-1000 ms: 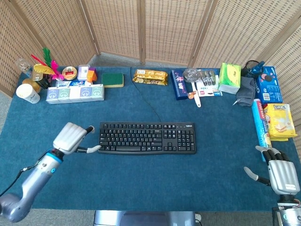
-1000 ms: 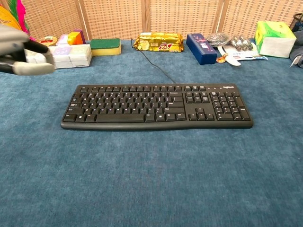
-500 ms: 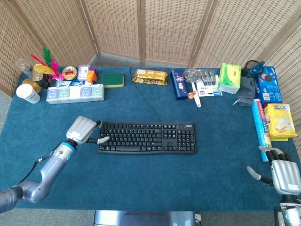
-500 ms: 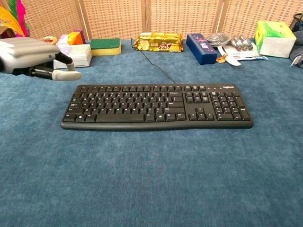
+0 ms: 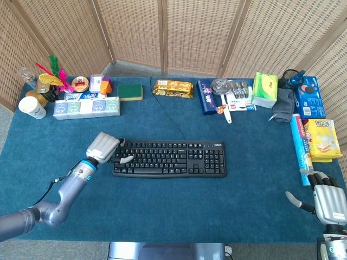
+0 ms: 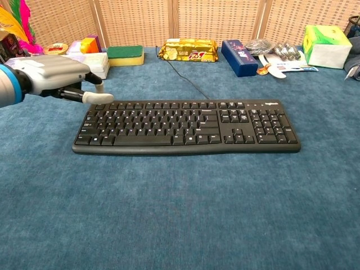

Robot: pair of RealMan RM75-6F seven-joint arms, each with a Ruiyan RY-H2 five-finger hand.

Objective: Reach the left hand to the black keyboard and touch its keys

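The black keyboard (image 5: 169, 158) lies across the middle of the blue cloth, also seen in the chest view as the keyboard (image 6: 185, 125). My left hand (image 5: 104, 148) is at its left end, palm down and holding nothing. The thumb (image 5: 126, 159) reaches over the leftmost keys. From the chest view the left hand (image 6: 55, 79) hovers just above the keyboard's far-left corner, and I cannot tell whether it touches the keys. My right hand (image 5: 327, 200) hovers open at the table's near right corner, away from the keyboard.
The keyboard cable (image 5: 169, 116) runs to the back edge. Along the back stand a tissue pack row (image 5: 87, 106), a green sponge (image 5: 129, 91), a snack bag (image 5: 173, 88), a blue box (image 5: 206, 97) and a green box (image 5: 264, 89). Snack boxes (image 5: 321, 140) line the right edge.
My left hand has moved right and away from me, from beside the keyboard's left end to over its far-left corner. The right hand has drifted slightly to the right.
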